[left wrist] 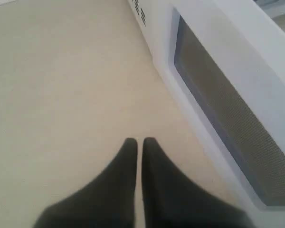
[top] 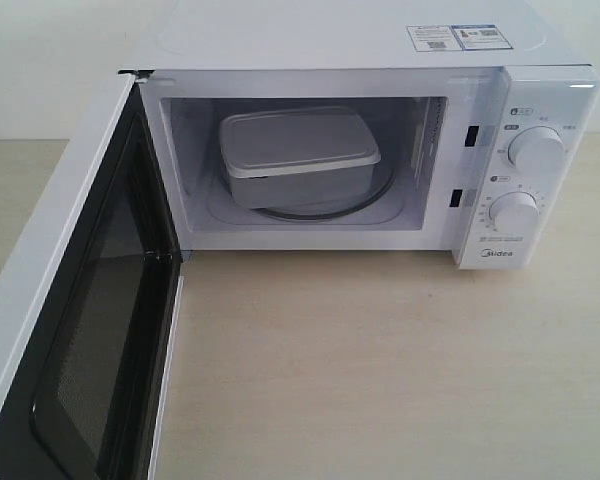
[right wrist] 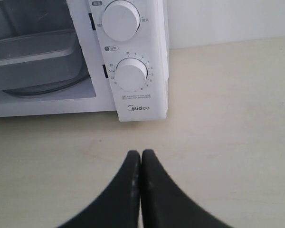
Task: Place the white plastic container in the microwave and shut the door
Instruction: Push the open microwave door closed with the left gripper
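Much open table (top: 380,370) beside the door (top: 80,320)

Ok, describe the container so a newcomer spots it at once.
Find the white microwave, its door swung open. Inside, on the glass turntable, sits the white plastic container. It is the only box there: rectangular, round-cornered, flat-lidded.

The door (top: 70,340) runs off the lower and left edges of the exterior view, with its outer face turned away from that camera. The white plastic container (top: 298,155) covers most of the glass turntable (top: 377,196). The stickers (top: 458,38) on the microwave (top: 310,40) are too small for me to read. My left pincer (left wrist: 137,141) shows blurred in its wrist view, its base cut off.
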You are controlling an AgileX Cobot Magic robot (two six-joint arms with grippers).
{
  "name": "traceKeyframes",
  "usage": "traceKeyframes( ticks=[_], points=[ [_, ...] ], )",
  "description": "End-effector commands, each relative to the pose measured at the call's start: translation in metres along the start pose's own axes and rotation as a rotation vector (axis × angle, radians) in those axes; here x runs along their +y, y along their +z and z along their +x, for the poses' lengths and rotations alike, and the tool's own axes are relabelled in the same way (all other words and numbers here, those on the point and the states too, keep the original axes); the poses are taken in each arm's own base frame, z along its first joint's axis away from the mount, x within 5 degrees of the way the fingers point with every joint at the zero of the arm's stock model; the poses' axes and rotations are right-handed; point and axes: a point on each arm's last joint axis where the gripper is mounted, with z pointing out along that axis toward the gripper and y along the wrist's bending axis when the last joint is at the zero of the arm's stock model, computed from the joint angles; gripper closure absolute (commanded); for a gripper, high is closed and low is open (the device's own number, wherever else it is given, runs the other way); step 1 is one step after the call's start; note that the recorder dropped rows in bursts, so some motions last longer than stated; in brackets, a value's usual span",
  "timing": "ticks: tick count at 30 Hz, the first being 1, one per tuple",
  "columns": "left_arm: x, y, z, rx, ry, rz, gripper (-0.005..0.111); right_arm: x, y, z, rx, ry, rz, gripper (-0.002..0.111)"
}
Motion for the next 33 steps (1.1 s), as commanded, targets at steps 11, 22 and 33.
traceKeyframes(
  ticks=[11,22,33],
  points=[
    [-0.019,0.027,-0.012,0.039,0.159,0.392,0.102,0.0,0.0,0.0,-0.008,-0.006,0.004,0.108],
    [-0.03,0.075,-0.02,0.137,0.235,0.527,0.102,0.0,0.0,0.0,-0.008,-0.006,0.004,0.108],
    [-0.07,0.097,-0.04,0.013,0.264,0.591,0.102,0.0,0.0,0.0,-0.008,-0.006,0.004,0.108]
  ],
)
